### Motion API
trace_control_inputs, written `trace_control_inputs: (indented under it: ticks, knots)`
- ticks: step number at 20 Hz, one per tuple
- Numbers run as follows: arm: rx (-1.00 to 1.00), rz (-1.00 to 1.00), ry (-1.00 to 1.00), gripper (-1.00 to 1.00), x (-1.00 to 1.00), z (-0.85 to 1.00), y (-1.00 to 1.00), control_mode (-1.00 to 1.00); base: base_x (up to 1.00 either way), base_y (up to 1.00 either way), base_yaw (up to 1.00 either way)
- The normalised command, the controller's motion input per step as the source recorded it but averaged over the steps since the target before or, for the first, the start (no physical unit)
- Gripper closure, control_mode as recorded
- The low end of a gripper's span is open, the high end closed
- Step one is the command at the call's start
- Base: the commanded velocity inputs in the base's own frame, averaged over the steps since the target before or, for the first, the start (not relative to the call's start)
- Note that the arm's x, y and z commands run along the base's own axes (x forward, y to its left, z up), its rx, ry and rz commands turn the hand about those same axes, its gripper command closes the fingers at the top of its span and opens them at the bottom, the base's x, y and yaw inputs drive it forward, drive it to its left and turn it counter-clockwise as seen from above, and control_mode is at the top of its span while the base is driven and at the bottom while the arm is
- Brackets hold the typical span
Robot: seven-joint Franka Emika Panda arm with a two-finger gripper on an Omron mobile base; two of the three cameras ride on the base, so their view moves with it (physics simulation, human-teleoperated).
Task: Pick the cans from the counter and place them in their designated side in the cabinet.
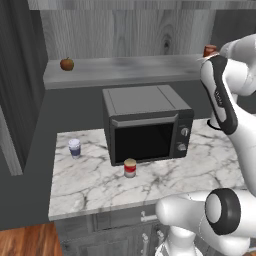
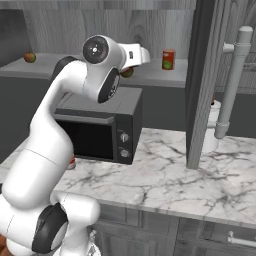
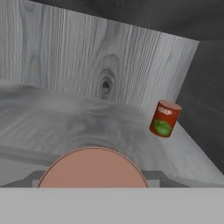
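1. Claw (image 2: 128, 71) up at the cabinet shelf (image 1: 125, 67), above the microwave (image 1: 145, 130). Cannot tell whether open or closed: in the hand view a round salmon disc (image 3: 92, 170) sits low at 6 o'clock, just where the fingertips would rise. Possibly the top of something gripped, but only a guess.
2. Orange-red can (image 3: 165, 119) standing on the shelf, at 3 o'clock in the hand view, near the dark side wall. Upright in the right base view.
3. Red-and-white can (image 1: 130, 168) down on the bench (image 1: 200, 165), just in front of the microwave door, with a white cup (image 1: 74, 148) off towards 9 o'clock. Not yet shelved.
4. Risk: a swing towards 3 o'clock could knock the orange-red can over or against the wall, given how near it stands.
5. Risk: a low pull-back could catch the microwave roof directly beneath.
6. Risk: wrong side. Apple (image 1: 66, 64) at the far 9 o'clock end, so cans probably belong at the 3 o'clock end.
7. Risk: a reach for the bench can, tight against the microwave door, could nudge it away.
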Motion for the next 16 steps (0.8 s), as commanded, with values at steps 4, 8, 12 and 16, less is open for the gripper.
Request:
trace_control_inputs:
  ticks: [4,8,12,16]
  knots:
    - [0.00,0.00,0.00,1.00,0.16,-0.09,-0.01,-1.00,0.00,0.00,0.00]
    - [0.00,0.00,0.00,1.00,0.15,0.00,-0.06,-1.00,0.00,0.00,0.00]
    - [0.00,0.00,-0.01,1.00,0.16,0.00,-0.12,-1.00,0.00,0.00,0.00]
    - [0.00,0.00,0.00,1.00,0.15,0.00,-0.13,-1.00,0.00,0.00,0.00]
